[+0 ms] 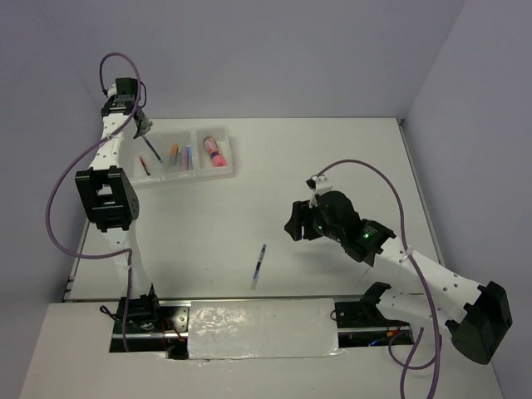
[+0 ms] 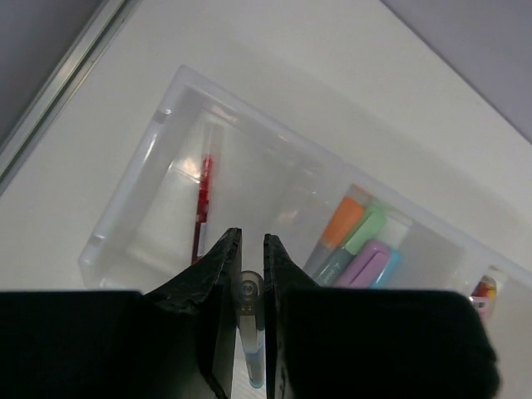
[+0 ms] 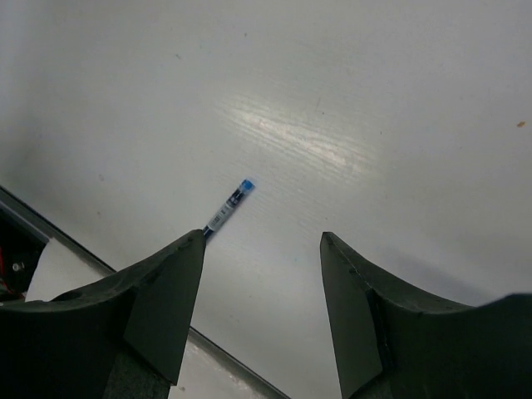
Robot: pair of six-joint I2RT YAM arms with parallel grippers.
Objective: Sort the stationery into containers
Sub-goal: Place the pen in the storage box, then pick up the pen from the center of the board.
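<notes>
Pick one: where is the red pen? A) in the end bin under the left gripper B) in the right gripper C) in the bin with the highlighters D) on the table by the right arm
A: the left wrist view shows the red pen lying in the end bin under the left gripper, itself shut on another pen; the highlighters are in the next bin, and the loose pen on the table is blue.

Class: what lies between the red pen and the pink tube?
The highlighters, in the middle bin; the top view shows them between red pen and pink tube.
</notes>
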